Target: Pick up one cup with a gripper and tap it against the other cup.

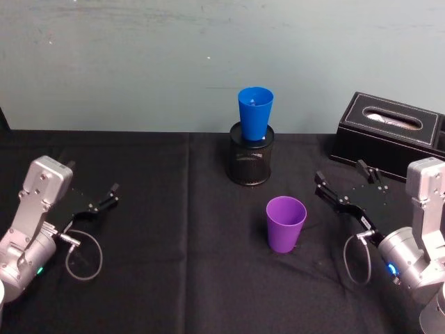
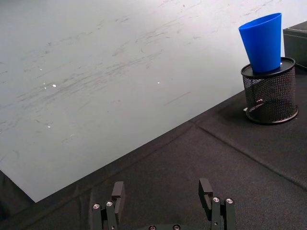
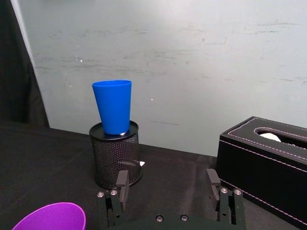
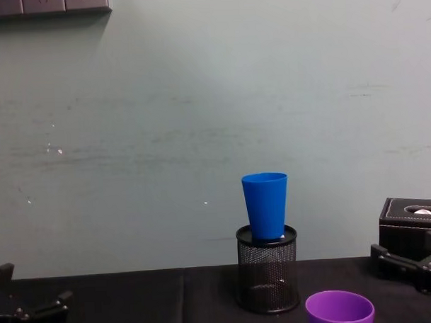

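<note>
Purple cup (image 1: pixel 286 223) upright on black tablecloth (image 1: pixel 174 278), centre-right, ungrasped. Blue cup (image 1: pixel 255 113) seated on mesh pen holder (image 1: pixel 250 162) behind. Right gripper (image 1: pixel 331 195) beside purple cup, apart, jaws spread, empty. Left gripper (image 1: pixel 106 198) far left, spread, empty.

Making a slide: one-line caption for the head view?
Open right gripper beside upright purple cup; blue cup stands on mesh holder; left gripper open.

mesh pen holder (image 1: pixel 249 161) mid-table | tissue box (image 1: pixel 388 136) far right | black cloth (image 1: pixel 160 264)
</note>
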Motion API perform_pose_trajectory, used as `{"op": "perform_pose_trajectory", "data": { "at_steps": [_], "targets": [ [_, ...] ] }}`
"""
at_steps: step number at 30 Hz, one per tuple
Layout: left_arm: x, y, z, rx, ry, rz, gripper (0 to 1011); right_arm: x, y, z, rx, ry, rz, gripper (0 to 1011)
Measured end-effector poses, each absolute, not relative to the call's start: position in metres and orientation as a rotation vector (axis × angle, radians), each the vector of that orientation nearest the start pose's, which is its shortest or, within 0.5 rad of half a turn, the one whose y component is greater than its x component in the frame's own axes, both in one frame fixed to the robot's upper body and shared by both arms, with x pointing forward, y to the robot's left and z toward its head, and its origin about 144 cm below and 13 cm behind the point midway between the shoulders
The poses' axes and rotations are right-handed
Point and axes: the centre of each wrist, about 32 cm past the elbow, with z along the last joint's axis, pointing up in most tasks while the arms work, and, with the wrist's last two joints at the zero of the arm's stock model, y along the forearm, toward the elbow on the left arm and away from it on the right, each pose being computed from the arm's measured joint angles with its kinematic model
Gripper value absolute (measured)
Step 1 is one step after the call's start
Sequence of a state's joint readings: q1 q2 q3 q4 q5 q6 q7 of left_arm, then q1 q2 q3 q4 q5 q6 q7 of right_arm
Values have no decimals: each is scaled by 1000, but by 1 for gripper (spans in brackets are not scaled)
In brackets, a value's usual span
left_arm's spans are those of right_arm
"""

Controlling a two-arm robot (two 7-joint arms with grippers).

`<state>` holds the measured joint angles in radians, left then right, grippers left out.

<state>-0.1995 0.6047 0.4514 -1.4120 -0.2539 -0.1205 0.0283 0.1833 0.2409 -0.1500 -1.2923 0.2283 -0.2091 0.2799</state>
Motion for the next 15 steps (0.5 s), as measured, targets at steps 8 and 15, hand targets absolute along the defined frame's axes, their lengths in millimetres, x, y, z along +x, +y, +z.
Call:
{"op": "perform_pose_trajectory", "data": {
  "at_steps": [8, 15],
  "targets": [
    [489, 310, 1140, 304, -285, 1248, 1012, 509, -274, 1115, 10, -93, -1208, 1003],
    [489, 310, 1140, 304, -285, 1248, 1011, 511, -272, 1110, -10, -90, -1208, 1003]
  ]
}}
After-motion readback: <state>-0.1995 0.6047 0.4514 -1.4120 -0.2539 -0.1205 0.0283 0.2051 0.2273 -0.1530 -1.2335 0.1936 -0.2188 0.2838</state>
